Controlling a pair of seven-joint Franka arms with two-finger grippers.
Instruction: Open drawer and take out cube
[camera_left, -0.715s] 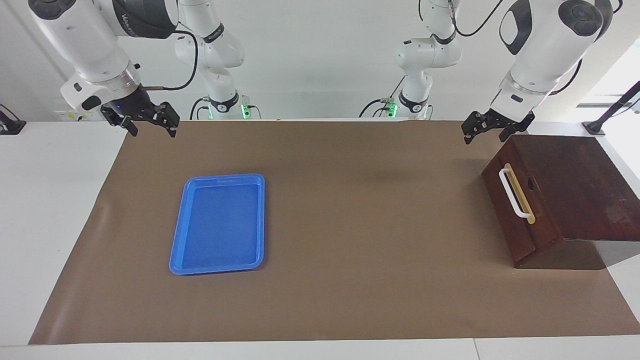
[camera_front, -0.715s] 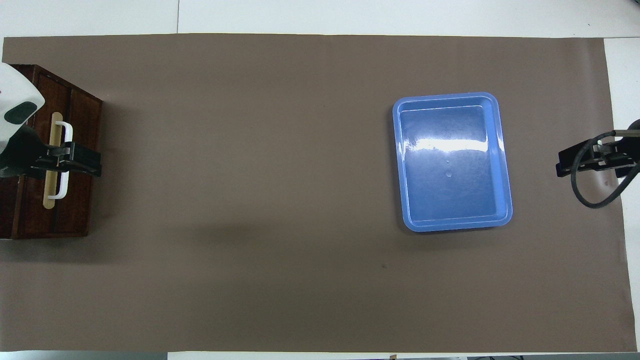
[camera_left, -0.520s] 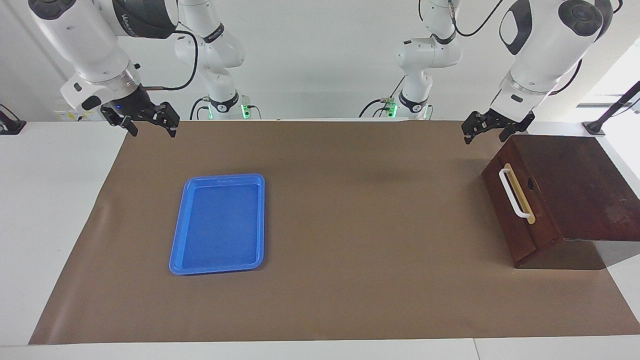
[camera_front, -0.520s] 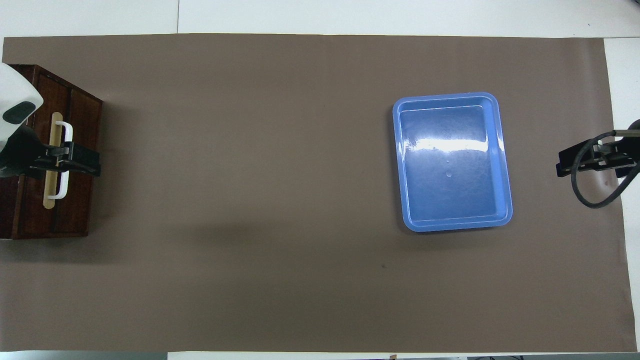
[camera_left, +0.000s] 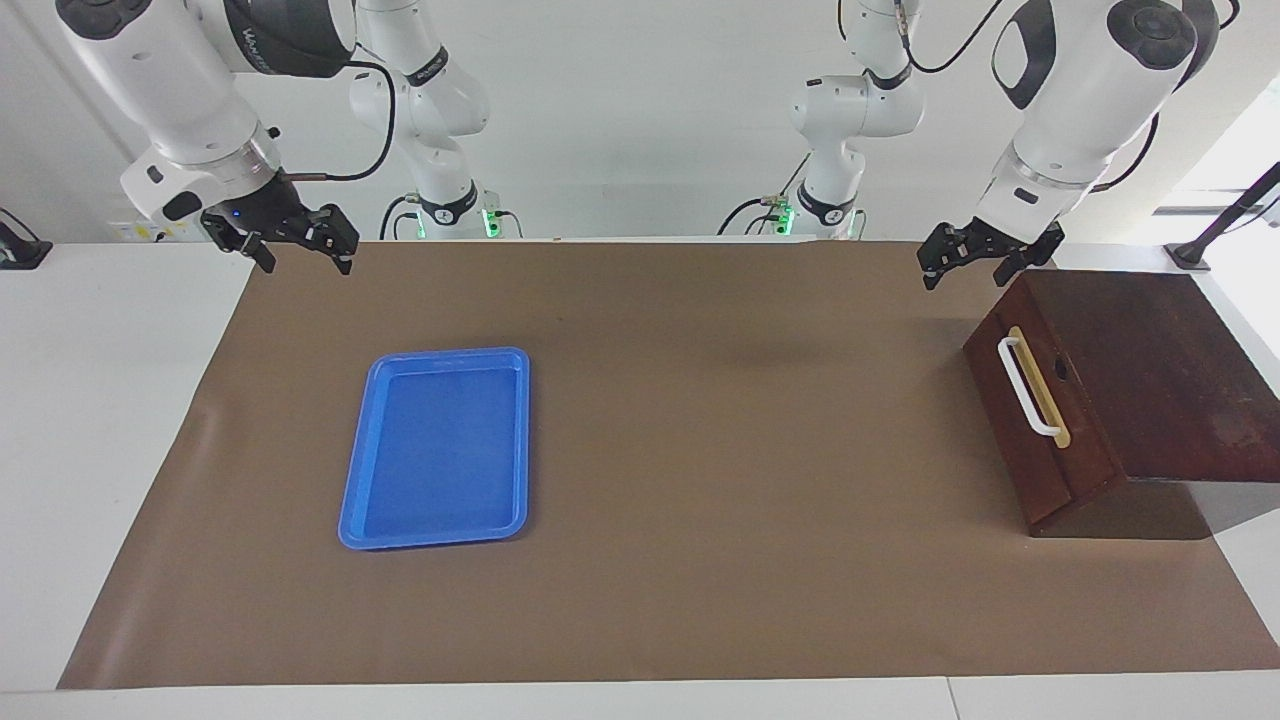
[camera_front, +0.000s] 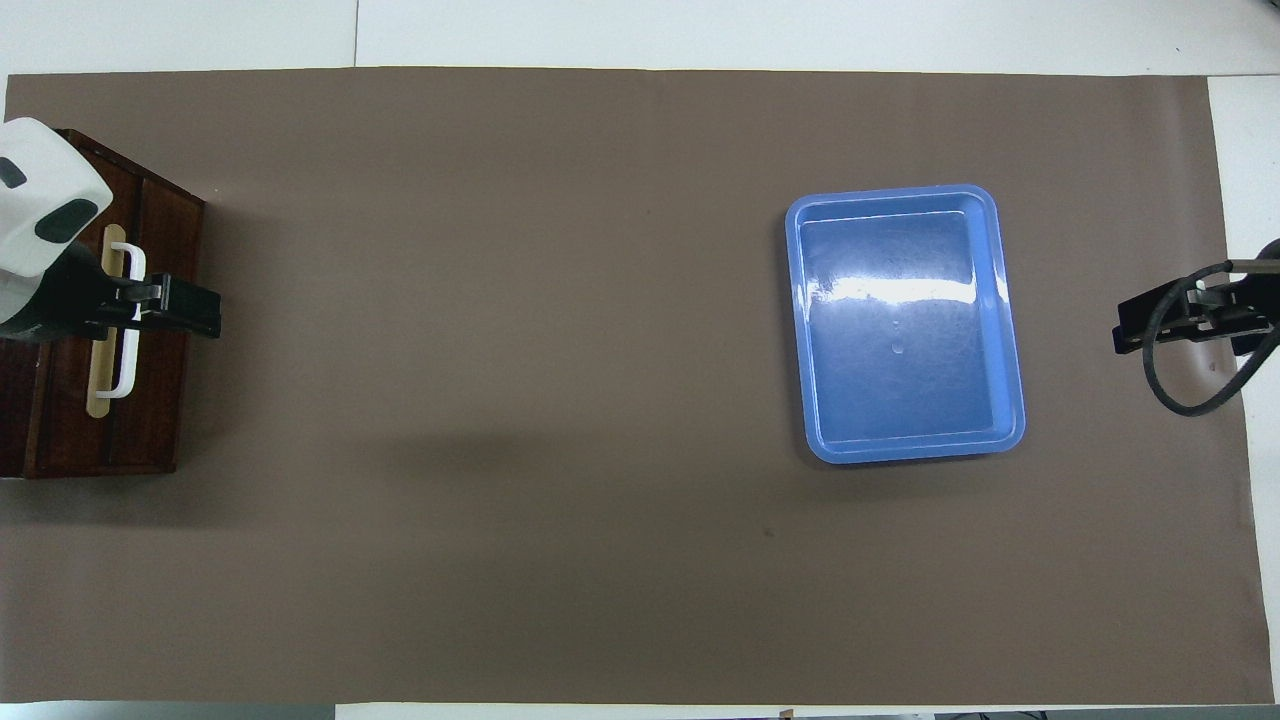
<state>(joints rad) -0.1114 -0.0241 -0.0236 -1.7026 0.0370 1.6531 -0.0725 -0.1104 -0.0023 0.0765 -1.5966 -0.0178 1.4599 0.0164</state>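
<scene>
Gleaming blue rectangular tray (camera_left: 437, 447); dark wooden drawer (camera_left: 1040, 410), white bar handle (camera_left: 1024, 384).

Even bright light from above; both views sharp. White glare streak on blue tray (camera_front: 905, 290). Soft faint shadows on brown mat (camera_left: 700, 450).

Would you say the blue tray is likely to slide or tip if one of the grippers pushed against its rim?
The blue tray lies flat and shallow on the brown mat, so it would probably slide rather than tip. It looks like thin, glossy plastic and holds nothing, so it is likely light and may flex a little. A push near one corner would probably turn it.
</scene>
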